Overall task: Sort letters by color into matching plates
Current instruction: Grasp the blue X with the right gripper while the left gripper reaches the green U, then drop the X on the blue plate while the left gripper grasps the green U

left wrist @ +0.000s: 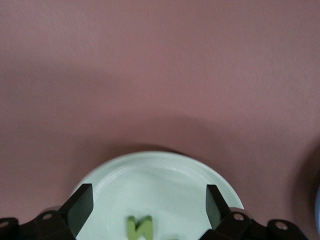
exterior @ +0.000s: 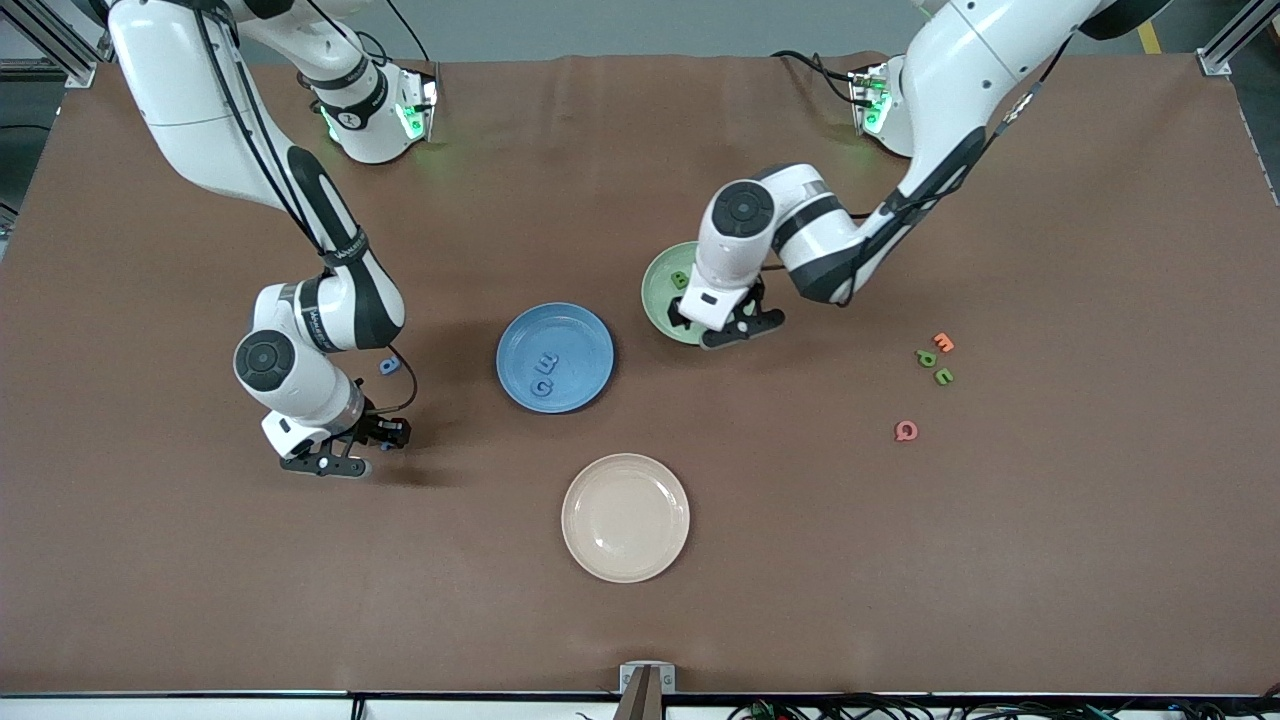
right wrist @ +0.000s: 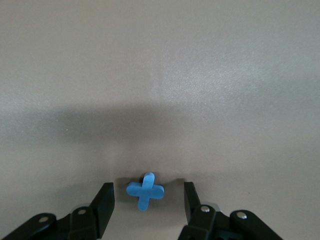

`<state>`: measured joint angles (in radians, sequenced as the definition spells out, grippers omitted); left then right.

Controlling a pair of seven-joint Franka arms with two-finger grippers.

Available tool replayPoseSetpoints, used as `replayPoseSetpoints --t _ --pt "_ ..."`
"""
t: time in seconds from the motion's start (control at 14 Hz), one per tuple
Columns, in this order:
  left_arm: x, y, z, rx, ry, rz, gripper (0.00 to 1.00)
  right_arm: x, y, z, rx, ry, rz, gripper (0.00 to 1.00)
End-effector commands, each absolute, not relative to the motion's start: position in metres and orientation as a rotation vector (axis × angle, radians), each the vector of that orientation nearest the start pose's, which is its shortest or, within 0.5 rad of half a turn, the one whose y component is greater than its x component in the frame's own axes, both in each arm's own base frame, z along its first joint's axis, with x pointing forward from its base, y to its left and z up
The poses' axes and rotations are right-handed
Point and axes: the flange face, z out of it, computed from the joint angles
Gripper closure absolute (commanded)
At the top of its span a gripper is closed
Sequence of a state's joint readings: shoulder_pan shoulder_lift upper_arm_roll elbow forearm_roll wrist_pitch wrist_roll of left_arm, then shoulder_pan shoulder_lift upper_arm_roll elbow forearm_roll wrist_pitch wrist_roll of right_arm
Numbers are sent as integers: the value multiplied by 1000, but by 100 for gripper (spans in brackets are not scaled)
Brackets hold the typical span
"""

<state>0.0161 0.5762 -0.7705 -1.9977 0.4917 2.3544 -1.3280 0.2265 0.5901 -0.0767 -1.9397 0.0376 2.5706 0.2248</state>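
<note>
Front view shows the left gripper [exterior: 728, 322] open over the pale green plate [exterior: 662, 290] where a green letter [left wrist: 139, 228] lies, the right gripper [right wrist: 148, 202] open astride a blue letter [right wrist: 145, 190] on the table [exterior: 1000, 560].

Even overhead light, soft shadows, wrist views hazy

Matt brown table cover [exterior: 1050, 560]; glossy smooth beige plate [exterior: 625, 570].
</note>
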Motion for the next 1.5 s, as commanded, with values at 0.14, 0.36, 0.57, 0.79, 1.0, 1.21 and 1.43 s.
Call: replayPoseSetpoints --t 0.14,0.36,0.57,0.79,1.0,1.21,1.43 --pt "474 -331 256 -3089 -320 -16 1 624 95 176 -3147 147 -82 36" --pt "490 -281 261 -3063 -231 -34 1 624 95 176 -3147 152 -79 37" --pt "505 -228 258 -3040 -227 -14 1 623 95 176 -3147 149 -79 38" --pt "524 -180 260 -3030 -318 -15 1 623 95 175 -3147 149 -79 55" --pt "538 -129 258 -3012 -459 -3 1 623 95 173 -3147 150 -74 77" --pt "547 -90 254 -3002 -577 7 1 623 95 172 -3148 152 -70 94" --pt "553 -65 243 -3031 -646 -1 1 628 99 183 -3145 146 -73 98"
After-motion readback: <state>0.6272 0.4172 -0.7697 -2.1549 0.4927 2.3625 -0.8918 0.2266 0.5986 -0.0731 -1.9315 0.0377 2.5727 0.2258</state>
